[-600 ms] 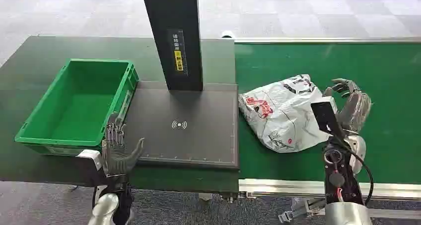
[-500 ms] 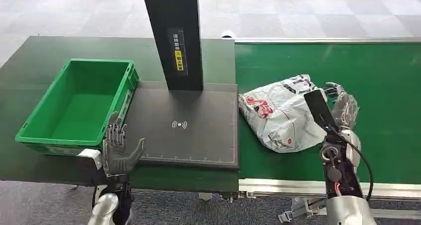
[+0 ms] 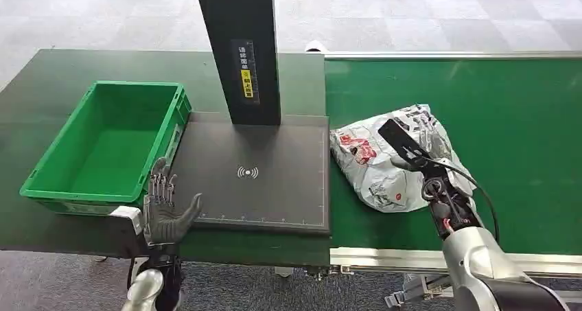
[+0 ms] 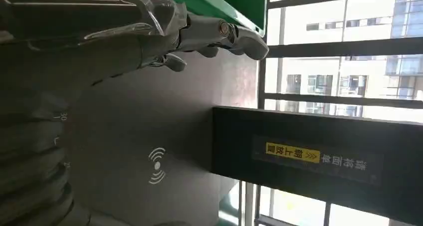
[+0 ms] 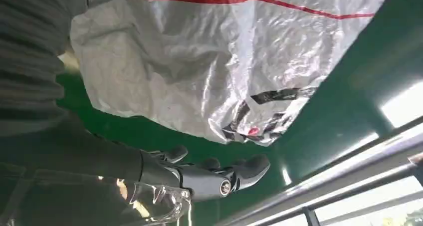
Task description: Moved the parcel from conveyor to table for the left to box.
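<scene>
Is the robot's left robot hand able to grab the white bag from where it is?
Probably not yet. The left robot hand waits by the green box, and the bag lies away on the green belt, past the dark pad.

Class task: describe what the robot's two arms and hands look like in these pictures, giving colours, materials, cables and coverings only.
The left hand is dark grey with metallic segmented fingers, on a silver forearm behind a white-edged wrist block. The right arm is rounded silver metal, carrying exposed dark hardware, red parts and a looping black cable. In the right wrist view, the right hand has dark fingers, a grey ribbed cover and clear plastic wrap.
</scene>
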Motion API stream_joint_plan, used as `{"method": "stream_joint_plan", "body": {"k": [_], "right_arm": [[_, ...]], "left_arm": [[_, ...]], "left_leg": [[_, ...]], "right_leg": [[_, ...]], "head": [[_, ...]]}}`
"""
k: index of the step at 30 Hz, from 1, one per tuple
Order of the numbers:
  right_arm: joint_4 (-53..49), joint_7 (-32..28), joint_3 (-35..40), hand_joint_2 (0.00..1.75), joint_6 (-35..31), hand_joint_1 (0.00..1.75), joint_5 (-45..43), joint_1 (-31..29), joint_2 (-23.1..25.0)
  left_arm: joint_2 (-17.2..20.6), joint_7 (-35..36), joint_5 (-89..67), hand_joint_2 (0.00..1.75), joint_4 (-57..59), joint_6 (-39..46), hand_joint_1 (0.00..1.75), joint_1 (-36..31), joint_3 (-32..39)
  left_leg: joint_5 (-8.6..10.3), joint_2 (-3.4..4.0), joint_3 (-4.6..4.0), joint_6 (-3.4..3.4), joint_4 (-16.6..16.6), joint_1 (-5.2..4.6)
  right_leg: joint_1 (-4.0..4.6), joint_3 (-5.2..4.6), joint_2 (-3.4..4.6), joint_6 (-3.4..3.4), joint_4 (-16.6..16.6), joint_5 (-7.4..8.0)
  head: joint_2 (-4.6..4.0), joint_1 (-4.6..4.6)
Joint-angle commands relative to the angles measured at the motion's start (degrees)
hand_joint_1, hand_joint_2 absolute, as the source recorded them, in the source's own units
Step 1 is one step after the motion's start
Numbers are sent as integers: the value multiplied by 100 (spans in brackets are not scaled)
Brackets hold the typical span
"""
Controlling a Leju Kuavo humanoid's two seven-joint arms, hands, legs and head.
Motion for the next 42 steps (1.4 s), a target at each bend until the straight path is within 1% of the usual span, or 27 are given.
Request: {"method": "stream_joint_plan", "body": {"k": [1, 2, 3, 5, 6, 7, 12, 14, 15, 18, 19, 20, 22, 23, 27, 29, 31, 32, 36, 37, 40, 42], "right_arm": [[1014, 415, 1314, 175, 1479, 0, 1072, -76, 112], [1046, 442, 1356, 175, 1693, 0, 1104, 14, 92], [1154, 610, 1337, 175, 2114, 0, 1082, 133, 113], [1192, 776, 1396, 175, 2571, 0, 1134, 340, 138], [1187, 776, 1396, 175, 2536, 0, 1135, 380, 136], [1221, 766, 1350, 175, 2783, 0, 1079, 420, 162], [1216, 769, 1349, 175, 2766, 0, 1078, 441, 167], [1192, 797, 1267, 175, 2902, 0, 996, 468, 177], [1186, 822, 1288, 175, 2886, 0, 1019, 489, 177], [1143, 865, 1259, 175, 2710, 2, 1006, 532, 206], [1107, 827, 1277, 175, 2503, 171, 1030, 528, 210], [1109, 839, 1281, 175, 2456, 175, 1040, 504, 218], [1127, 819, 1288, 175, 2431, 175, 1060, 446, 224], [1088, 840, 1240, 175, 2247, 175, 1034, 436, 227], [1086, 848, 1237, 175, 2241, 175, 1034, 393, 231], [1063, 829, 1198, 175, 2138, 175, 1005, 386, 237], [990, 776, 1183, 175, 1725, 175, 1024, 389, 250], [992, 725, 1163, 175, 1618, 175, 1011, 380, 255], [999, 631, 937, 175, 1441, 175, 811, 371, 260], [899, 382, 700, 175, 1172, 175, 572, 374, 264], [894, 379, 692, 175, 1159, 175, 566, 349, 267], [782, -128, 397, 175, 695, 175, 251, 339, 341]], "left_arm": [[114, -5, 12, 175, 712, -153, 0, -452, -191], [77, -11, 13, 175, 881, -149, 0, -602, -216], [22, -17, 27, 175, 1216, -158, 0, -814, -260], [-47, -34, 34, 175, 1472, -184, 0, -963, -319], [-63, -45, 33, 175, 1481, -177, 0, -965, -324], [-75, -67, 30, 175, 1529, -170, 0, -989, -343], [-78, -68, 30, 175, 1528, -168, 0, -990, -345], [-77, -64, 33, 175, 1426, -160, 0, -910, -329], [-92, -60, 32, 175, 1396, -149, 0, -886, -322], [-104, -47, 28, 175, 1366, -115, 0, -829, -308], [-97, -50, 42, 175, 1323, -87, 0, -780, -280], [-85, -57, 49, 175, 1288, -77, 0, -738, -263], [-59, -54, 51, 175, 1233, -86, 0, -694, -259], [-52, -66, 71, 175, 1172, -69, 0, -663, -233], [-27, -66, 73, 175, 1125, -70, 0, -649, -218], [-27, -59, 86, 175, 1095, -61, 0, -638, -201], [5, -57, 132, 175, 938, -32, 0, -538, -160], [20, -52, 149, 175, 897, -27, 0, -510, -140], [41, -13, 187, 175, 826, -63, 0, -487, -115], [53, -24, 184, 175, 793, -48, 0, -464, -95], [61, -24, 184, 175, 769, -50, 0, -443, -90], [55, -45, 159, 175, 575, 19, 0, -291, -34]], "left_leg": [[2, -4, 8, 1, -6, 1], [6, -5, 7, 2, -9, 1], [10, -22, 6, 2, -9, 3], [7, -23, 10, 1, -7, 0], [13, -33, 5, 3, -10, 2], [10, -32, 11, 4, -11, 1], [2, -10, 19, 3, -4, 2], [5, -16, 20, 3, -6, 1], [11, -25, 23, 5, -17, 3], [9, -17, 22, 4, -11, 4], [8, -17, 26, 4, -9, 2], [5, -14, 28, 3, -5, 2], [14, -13, 27, 6, -17, 2], [4, -5, 28, 4, -3, 0], [3, -9, 29, 3, -1, 0], [4, -10, 28, 3, -3, 1], [4, -10, 29, 3, -5, 1], [6, -13, 29, 4, -10, 1], [2, -5, 22, 3, 2, 0], [6, -3, 20, 5, -7, 2], [4, -3, 15, 4, 1, -2], [2, -3, 15, 4, 2, -3]], "right_leg": [[2, 12, -5, -1, -8, 2], [1, 11, -6, -1, -10, 5], [4, 17, -23, -1, -14, 4], [1, 17, -24, 0, -11, 0], [2, 19, -35, -1, -17, 4], [1, 23, -34, 0, -18, 1], [2, 22, -11, -1, -10, -1], [1, 23, -17, -1, -12, -1], [3, 30, -26, -1, -27, 4], [4, 30, -19, 0, -22, 4], [3, 32, -18, 0, -20, 3], [2, 34, -16, 0, -14, 1], [3, 34, -16, 1, -28, 10], [0, 34, -8, 1, -11, 1], [0, 36, -11, 0, -8, 0], [1, 37, -11, 0, -12, 1], [2, 36, -12, 0, -14, 1], [1, 37, -14, -1, -19, 2], [0, 29, -7, 0, -7, 0], [3, 29, -5, 0, -20, 7], [-2, 21, -4, 0, -6, 2], [-3, 22, -4, 0, -4, 1]], "head": [[0, 2], [0, 4], [0, 2], [0, 4], [0, 5], [0, 0], [0, 4], [0, 4], [0, 2], [0, 2], [0, 2], [0, 4], [0, 4], [0, 2], [0, 4], [0, 2], [0, 2], [0, 2], [0, 4], [0, 2], [0, 2], [0, 2]]}}
